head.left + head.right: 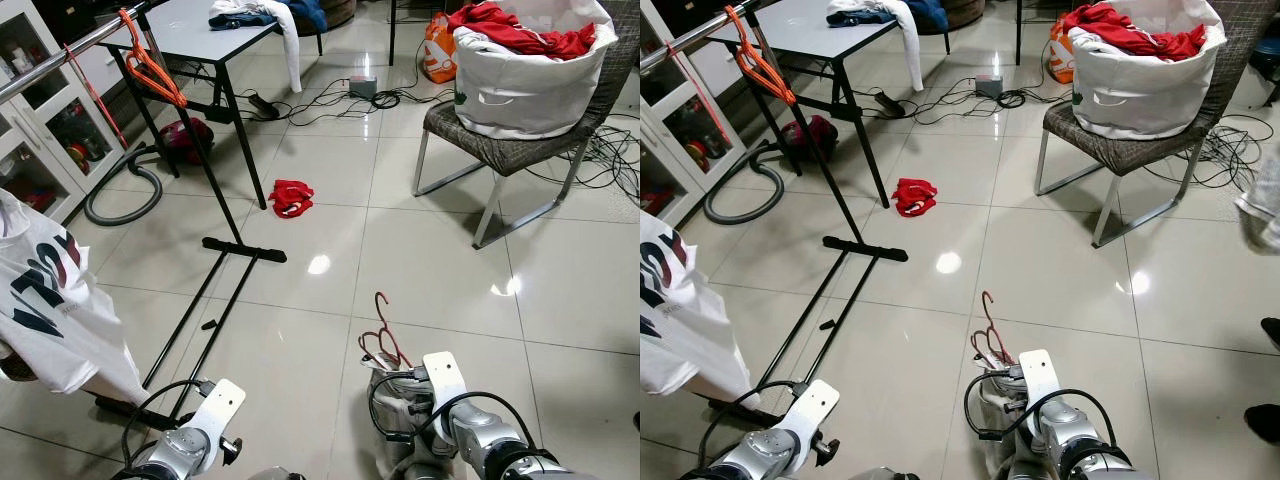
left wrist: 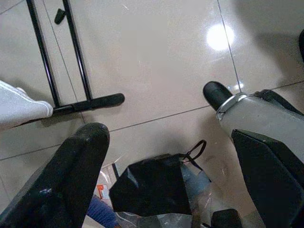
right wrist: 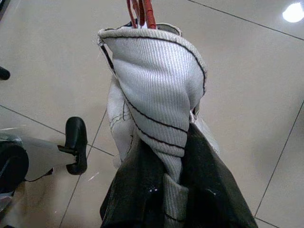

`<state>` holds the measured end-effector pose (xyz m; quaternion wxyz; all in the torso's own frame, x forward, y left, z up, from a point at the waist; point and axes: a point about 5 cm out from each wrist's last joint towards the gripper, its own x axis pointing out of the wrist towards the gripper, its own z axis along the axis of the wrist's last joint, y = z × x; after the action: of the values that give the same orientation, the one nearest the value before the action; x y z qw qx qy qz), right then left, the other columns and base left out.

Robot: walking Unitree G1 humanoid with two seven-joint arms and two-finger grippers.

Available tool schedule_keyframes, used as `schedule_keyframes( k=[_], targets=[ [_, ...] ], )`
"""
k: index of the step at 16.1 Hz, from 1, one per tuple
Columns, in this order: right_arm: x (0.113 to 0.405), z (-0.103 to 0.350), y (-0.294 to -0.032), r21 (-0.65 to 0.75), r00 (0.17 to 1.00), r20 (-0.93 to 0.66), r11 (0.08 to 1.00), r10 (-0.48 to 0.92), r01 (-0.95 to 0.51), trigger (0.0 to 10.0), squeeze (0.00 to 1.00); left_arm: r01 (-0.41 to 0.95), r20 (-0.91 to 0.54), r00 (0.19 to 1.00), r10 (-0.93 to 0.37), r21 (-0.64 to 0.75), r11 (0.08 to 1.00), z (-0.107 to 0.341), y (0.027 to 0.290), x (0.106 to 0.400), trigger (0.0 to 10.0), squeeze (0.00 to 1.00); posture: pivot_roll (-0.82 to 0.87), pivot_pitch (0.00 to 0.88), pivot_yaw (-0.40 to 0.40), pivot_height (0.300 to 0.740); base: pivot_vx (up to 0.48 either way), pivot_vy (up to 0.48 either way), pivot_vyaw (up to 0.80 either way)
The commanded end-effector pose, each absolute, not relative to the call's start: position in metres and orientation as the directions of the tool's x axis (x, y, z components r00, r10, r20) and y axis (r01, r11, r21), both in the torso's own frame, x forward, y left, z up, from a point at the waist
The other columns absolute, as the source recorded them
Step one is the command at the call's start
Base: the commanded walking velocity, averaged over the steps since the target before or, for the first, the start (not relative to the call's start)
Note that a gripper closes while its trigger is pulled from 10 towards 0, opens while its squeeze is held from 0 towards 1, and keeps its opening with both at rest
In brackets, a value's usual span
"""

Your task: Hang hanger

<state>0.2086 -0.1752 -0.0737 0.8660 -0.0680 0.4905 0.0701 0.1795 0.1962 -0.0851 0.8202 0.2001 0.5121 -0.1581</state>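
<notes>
The red hanger (image 1: 381, 335) with a grey ribbed garment (image 3: 156, 109) on it sits low in front, clamped by the right gripper (image 1: 400, 385) with its fingers closed around the bunched cloth. It looks light but floppy, so I'd grip near the hook. The left gripper (image 2: 166, 156) hangs spread wide, holding nothing. The rail (image 1: 60, 55) is up on the left.

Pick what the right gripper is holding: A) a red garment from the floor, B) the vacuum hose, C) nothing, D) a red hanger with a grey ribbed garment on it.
D: the right gripper is closed on a grey ribbed garment with the red hanger sticking out of its collar.
</notes>
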Motion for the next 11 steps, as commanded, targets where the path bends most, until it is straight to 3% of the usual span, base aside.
schedule_keyframes(
  k=[1,11],
  targets=[
    [0.2120,-0.0721,-0.1716,-0.044,0.520,-0.852,0.979,0.068,-0.200,10.0,0.00,0.471,-0.907,0.420,-0.039,0.181,0.863,-0.0854,0.1992,0.1782,10.0,0.00,-0.18,0.000,0.116,0.740,0.000,0.000,0.00],
    [0.2113,-0.0726,-0.1717,-0.044,0.518,-0.853,0.980,0.066,-0.196,10.0,0.00,0.482,-0.907,0.420,-0.039,0.186,0.856,-0.0854,0.2014,0.1772,10.0,0.00,-0.19,0.000,0.121,0.740,0.000,0.000,0.00]
  ],
)
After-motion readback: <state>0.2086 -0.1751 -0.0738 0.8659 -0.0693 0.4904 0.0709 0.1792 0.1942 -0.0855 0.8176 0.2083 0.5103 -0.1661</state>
